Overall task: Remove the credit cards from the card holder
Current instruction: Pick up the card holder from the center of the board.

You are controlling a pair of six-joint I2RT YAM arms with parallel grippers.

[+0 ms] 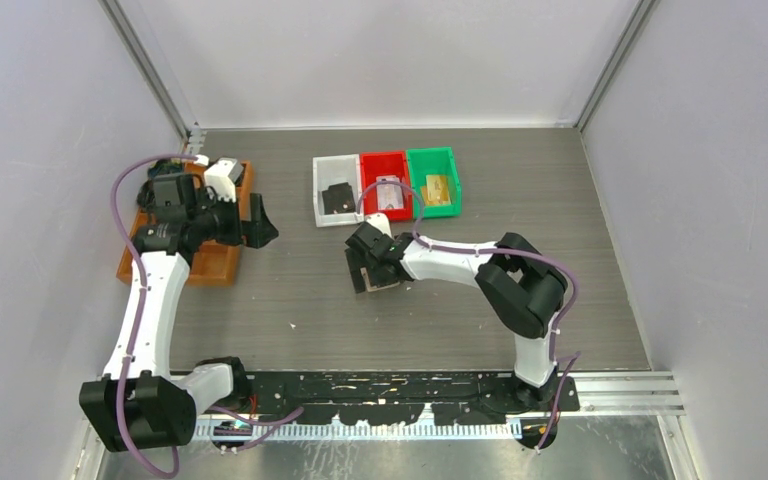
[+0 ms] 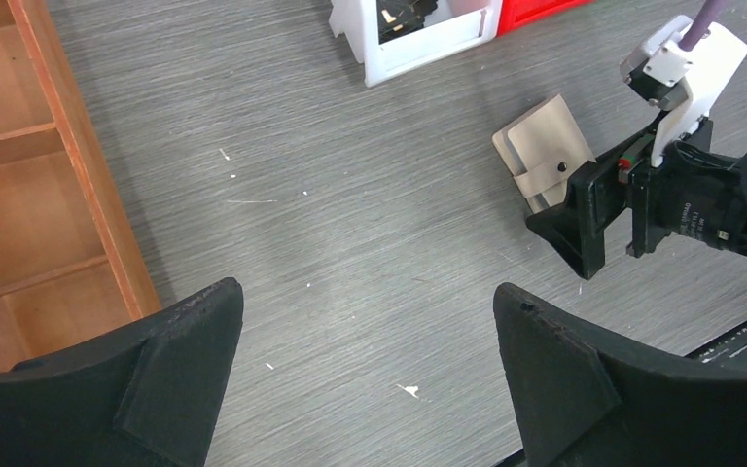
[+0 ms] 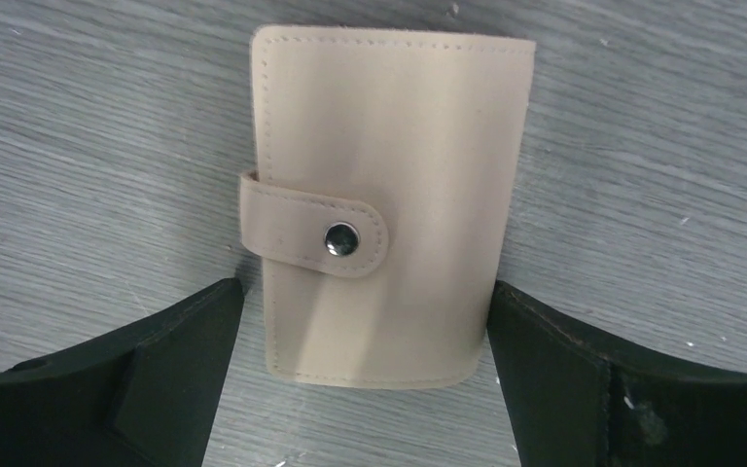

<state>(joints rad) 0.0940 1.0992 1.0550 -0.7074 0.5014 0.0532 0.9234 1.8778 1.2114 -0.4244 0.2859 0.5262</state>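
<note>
The tan card holder (image 3: 389, 146) lies flat on the grey table with its snap tab (image 3: 316, 233) fastened. It also shows in the left wrist view (image 2: 545, 146) and, mostly covered, in the top view (image 1: 384, 281). No credit cards show from the holder. My right gripper (image 3: 365, 292) is open, low over the holder, one finger at each long side. It also shows in the top view (image 1: 370, 262). I cannot tell whether its fingers touch the holder. My left gripper (image 2: 367, 292) is open and empty above bare table, next to the wooden tray (image 1: 230, 262).
The wooden tray (image 2: 78, 156) has empty compartments at far left. Three small bins stand at the back: white (image 1: 321, 190) with a black item, red (image 1: 384, 158) with a pale card, green (image 1: 432, 153) with a gold item. Grey walls close in the sides.
</note>
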